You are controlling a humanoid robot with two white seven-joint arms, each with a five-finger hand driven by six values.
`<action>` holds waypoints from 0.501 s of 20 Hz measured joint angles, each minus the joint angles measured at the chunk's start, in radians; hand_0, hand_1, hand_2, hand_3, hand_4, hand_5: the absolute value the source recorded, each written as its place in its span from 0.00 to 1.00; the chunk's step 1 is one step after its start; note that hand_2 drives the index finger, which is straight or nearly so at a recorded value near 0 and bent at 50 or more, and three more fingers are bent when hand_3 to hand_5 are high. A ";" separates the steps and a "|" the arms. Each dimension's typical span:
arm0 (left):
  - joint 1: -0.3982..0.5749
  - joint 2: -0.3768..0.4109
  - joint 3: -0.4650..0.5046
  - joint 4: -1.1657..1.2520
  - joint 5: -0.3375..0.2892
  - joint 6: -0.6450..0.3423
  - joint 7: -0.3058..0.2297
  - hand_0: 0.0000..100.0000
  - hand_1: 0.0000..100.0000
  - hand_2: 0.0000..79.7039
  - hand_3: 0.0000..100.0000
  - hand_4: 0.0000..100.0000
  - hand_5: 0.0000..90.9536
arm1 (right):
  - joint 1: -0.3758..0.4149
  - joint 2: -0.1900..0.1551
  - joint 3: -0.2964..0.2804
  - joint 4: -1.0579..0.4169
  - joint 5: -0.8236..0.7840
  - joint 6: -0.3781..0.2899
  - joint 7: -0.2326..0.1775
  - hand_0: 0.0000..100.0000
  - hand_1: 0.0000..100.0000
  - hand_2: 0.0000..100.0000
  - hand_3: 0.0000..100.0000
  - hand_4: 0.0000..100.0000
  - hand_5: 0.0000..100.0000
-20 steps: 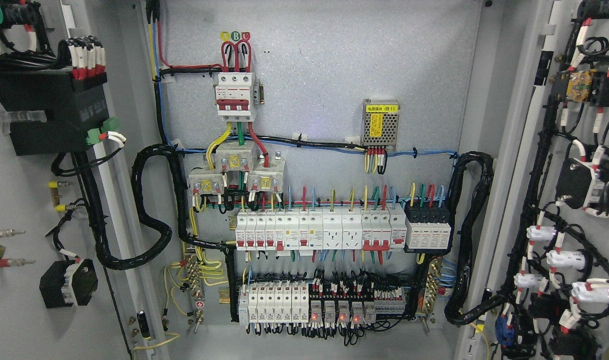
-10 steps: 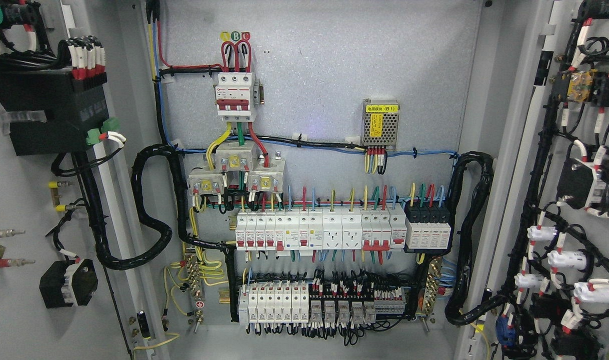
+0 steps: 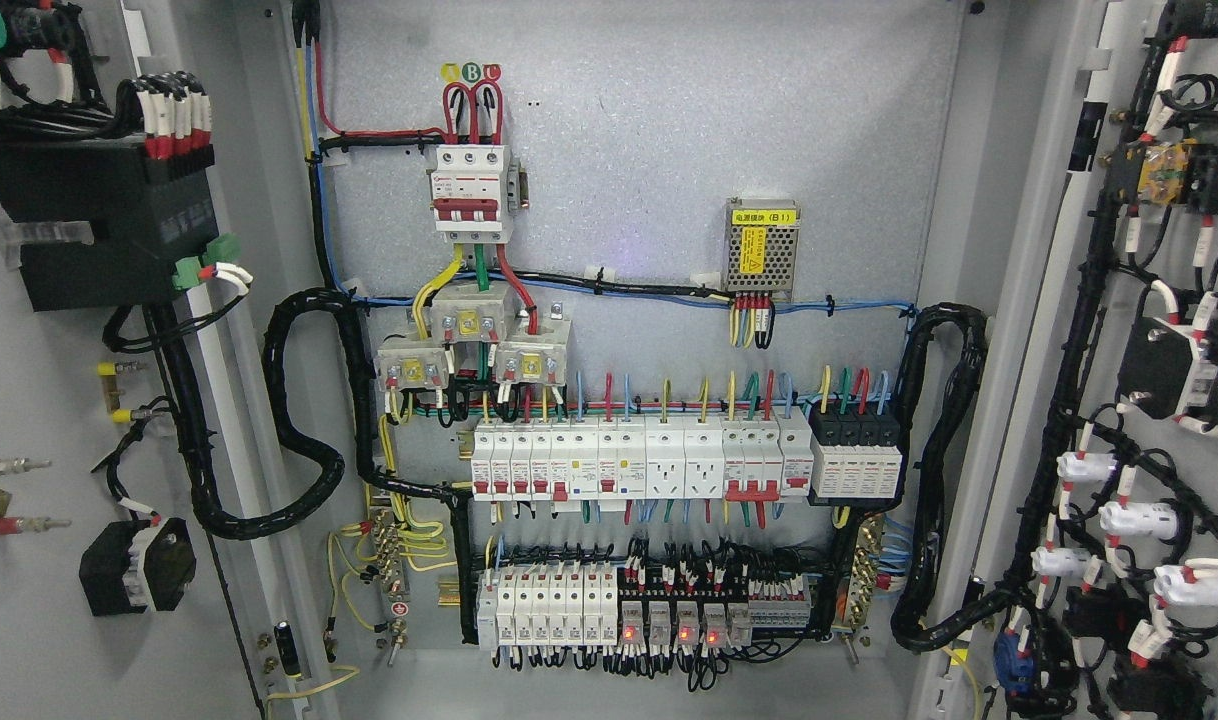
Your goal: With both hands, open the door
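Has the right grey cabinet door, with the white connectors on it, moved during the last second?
Yes, slightly. The right grey cabinet door drifted rightward: its white connectors sit farther from the fixed black cable loop.

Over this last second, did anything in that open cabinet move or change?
The right door has drifted slightly: its wired parts sit a touch lower and further right, so it swung a bit wider. The small red lights on the bottom relay row glow now; half a second ago they were dark, and a second ago lit. The left door and back panel stayed put. No robot hand shows.
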 measured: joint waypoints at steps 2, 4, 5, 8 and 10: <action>0.003 -0.010 0.035 -0.001 0.007 0.015 -0.039 0.29 0.00 0.03 0.03 0.03 0.00 | -0.003 0.001 -0.006 0.002 -0.001 -0.005 -0.001 0.22 0.00 0.00 0.00 0.00 0.00; 0.006 -0.019 0.068 0.001 0.012 0.023 -0.082 0.29 0.00 0.03 0.03 0.03 0.00 | -0.007 0.003 -0.013 0.004 -0.002 -0.008 -0.003 0.22 0.00 0.00 0.00 0.00 0.00; 0.007 -0.023 0.086 0.003 0.014 0.024 -0.100 0.29 0.00 0.03 0.03 0.03 0.00 | -0.010 0.003 -0.016 0.005 -0.006 -0.009 -0.003 0.22 0.00 0.00 0.00 0.00 0.00; 0.009 -0.033 0.136 0.012 0.024 0.028 -0.130 0.29 0.00 0.03 0.03 0.03 0.00 | -0.014 0.002 -0.025 0.008 -0.036 -0.009 -0.003 0.22 0.00 0.00 0.00 0.00 0.00; 0.009 -0.038 0.166 0.020 0.035 0.033 -0.135 0.29 0.00 0.03 0.03 0.03 0.00 | -0.016 0.001 -0.031 0.009 -0.051 -0.009 -0.004 0.22 0.00 0.00 0.00 0.00 0.00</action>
